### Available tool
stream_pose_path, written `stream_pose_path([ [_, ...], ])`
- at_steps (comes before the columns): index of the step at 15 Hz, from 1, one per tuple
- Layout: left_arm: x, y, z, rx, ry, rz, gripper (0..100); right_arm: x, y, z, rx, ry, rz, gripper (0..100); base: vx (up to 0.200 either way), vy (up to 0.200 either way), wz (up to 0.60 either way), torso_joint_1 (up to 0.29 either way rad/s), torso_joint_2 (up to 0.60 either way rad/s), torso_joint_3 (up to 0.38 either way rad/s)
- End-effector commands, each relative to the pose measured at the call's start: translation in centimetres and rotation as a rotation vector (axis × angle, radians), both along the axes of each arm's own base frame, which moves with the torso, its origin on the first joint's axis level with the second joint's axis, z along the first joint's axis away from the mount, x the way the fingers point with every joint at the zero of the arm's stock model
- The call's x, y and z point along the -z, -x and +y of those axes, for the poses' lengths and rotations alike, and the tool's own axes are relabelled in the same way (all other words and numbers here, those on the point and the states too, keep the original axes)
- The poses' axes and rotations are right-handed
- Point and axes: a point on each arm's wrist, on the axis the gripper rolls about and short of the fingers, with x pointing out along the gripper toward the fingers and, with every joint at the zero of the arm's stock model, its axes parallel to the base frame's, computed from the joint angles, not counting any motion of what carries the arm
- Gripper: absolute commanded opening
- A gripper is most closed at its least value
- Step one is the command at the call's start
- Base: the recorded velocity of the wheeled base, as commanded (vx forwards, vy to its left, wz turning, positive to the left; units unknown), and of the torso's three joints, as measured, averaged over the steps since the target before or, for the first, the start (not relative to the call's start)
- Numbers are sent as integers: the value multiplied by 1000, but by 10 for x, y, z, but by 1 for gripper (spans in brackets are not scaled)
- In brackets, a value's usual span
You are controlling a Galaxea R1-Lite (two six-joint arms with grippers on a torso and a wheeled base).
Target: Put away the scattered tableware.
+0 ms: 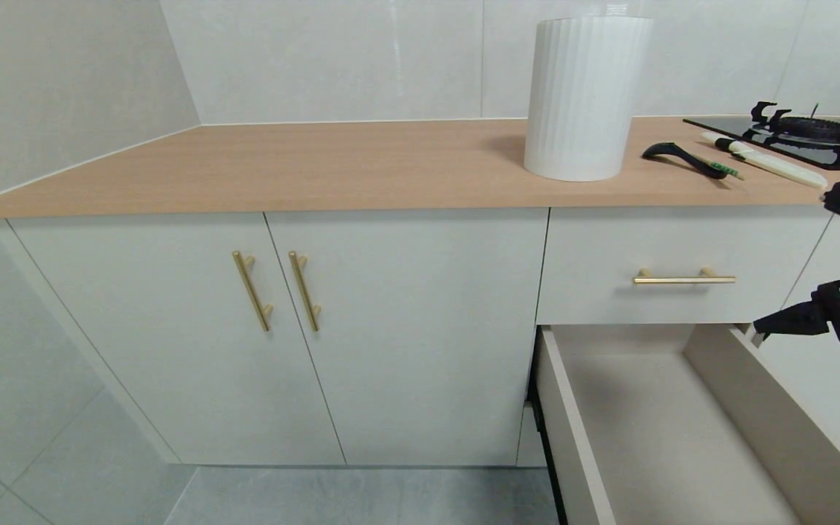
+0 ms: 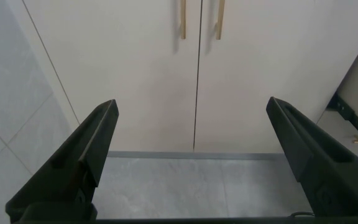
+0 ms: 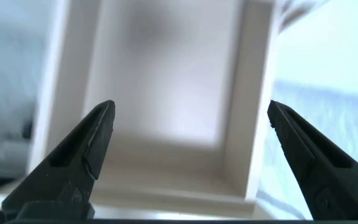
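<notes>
On the wooden countertop (image 1: pixel 318 164) at the far right lie a black-handled utensil with a green tip (image 1: pixel 686 158) and a cream-coloured knife (image 1: pixel 764 162), side by side and apart. Below them the lower drawer (image 1: pixel 569 423) stands pulled out, with nothing inside it. My right gripper (image 1: pixel 792 264) is open by the drawer's right side; in the right wrist view the right gripper (image 3: pixel 190 109) looks down into the drawer (image 3: pixel 253 124). My left gripper (image 2: pixel 191 102) is open and holds nothing, low down and facing the cabinet doors (image 2: pixel 197 68) and the floor.
A tall white ribbed container (image 1: pixel 584 98) stands on the counter left of the utensils. A black gas stove (image 1: pixel 806 131) sits at the far right corner. The upper drawer (image 1: pixel 684 278) is closed. Two cabinet doors with gold handles (image 1: pixel 278 292) are closed on the left.
</notes>
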Motion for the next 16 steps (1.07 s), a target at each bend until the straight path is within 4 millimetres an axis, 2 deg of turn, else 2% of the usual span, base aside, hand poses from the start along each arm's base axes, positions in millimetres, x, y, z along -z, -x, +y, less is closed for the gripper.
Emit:
stream_pose_path([
  [1,0,0,0,0,0,1,100,-22,3,-2,8,-9,-89,100,0,0,0,0,0,0],
  [4,0,0,0,0,0,1,100,-43,5,-2,9,-15,-170,100,0,0,0,0,0,0],
  [6,0,0,0,0,0,1,100,-50,3,-2,8,-16,-194,100,0,0,0,0,0,0],
  [11,0,0,0,0,0,1,100,-60,-5,-2,11,-17,-225,100,0,0,0,32,-261,-291],
  [13,0,0,0,0,0,1,100,-70,-17,-5,26,-17,-259,100,0,0,0,78,-542,-354],
  [16,0,0,0,0,0,1,100,-84,-47,-5,42,-12,-259,100,0,0,0,59,-230,-157],
])
